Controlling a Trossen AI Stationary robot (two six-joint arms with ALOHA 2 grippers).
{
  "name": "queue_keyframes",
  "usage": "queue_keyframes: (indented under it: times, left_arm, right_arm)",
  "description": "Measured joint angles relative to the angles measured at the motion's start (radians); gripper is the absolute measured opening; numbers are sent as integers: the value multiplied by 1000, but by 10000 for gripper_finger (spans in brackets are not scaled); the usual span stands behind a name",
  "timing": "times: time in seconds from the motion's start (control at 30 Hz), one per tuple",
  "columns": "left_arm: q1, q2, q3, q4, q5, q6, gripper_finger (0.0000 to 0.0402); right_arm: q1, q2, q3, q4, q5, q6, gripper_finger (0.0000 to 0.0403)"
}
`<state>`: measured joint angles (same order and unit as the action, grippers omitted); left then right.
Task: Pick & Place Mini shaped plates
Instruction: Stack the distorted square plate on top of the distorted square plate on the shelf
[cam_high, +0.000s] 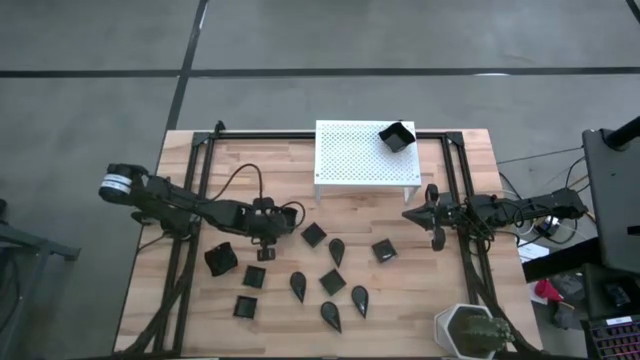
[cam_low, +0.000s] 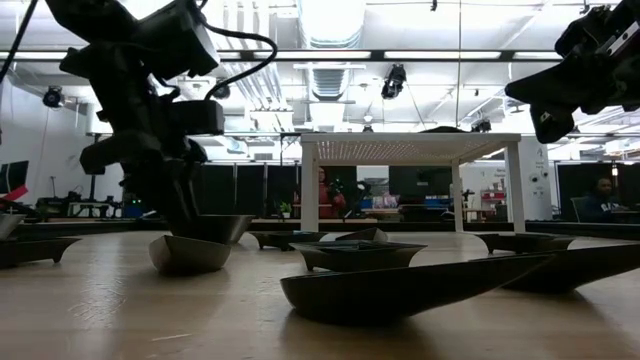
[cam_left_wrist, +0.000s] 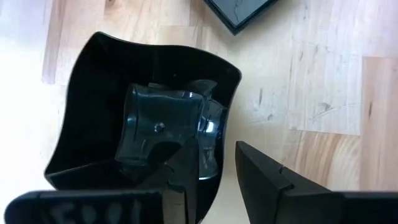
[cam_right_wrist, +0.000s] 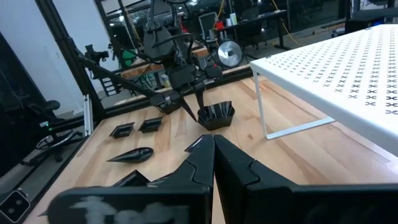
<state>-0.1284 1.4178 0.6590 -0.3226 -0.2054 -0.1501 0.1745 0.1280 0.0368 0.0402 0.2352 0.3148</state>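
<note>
Left gripper (cam_left_wrist: 217, 171): your fingers straddle one rim of a square plate (cam_high: 264, 243), parted, one inside.
Right gripper (cam_right_wrist: 214, 163): fingers pressed together, empty, raised beside the white stand (cam_high: 350, 150).
Other plates (cam_high: 332, 281): scattered between your grippers; one (cam_high: 397, 136) on the stand.

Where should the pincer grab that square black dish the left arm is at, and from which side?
Grip the raised rim wall of the square dish, coming straight down from above. The dish sits upright on the table with its rim standing up. The left pincer is already placed this way: one finger is inside the dish, the other outside, straddling the wall.
</note>
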Motion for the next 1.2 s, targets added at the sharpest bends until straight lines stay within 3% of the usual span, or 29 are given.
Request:
queue_keyframes:
  times: [0.13, 0.33, 0.63, 0.83, 1.07, 1.2]
  left_arm:
    - [0, 0, 0, 0, -12, 0, 76]
    - [0, 0, 0, 2, -28, 0, 8]
    - [-26, -14, 57, -35, -13, -13, 1]
    - [-52, -39, 166, -93, 43, -18, 0]
    - [-58, -40, 274, -178, 67, 18, 0]
    - [-57, -40, 334, -180, 189, 61, 0]
  right_arm:
    - [0, 0, 0, 1, 0, 0, 8]
    - [-2, 0, 0, 27, 2, 11, 8]
    - [-2, 0, 10, 54, -2, -50, 8]
    - [-2, 16, 48, 49, -85, -87, 8]
    - [-3, 170, 112, 44, -123, -146, 8]
    - [-2, 308, 185, 45, -165, -165, 8]
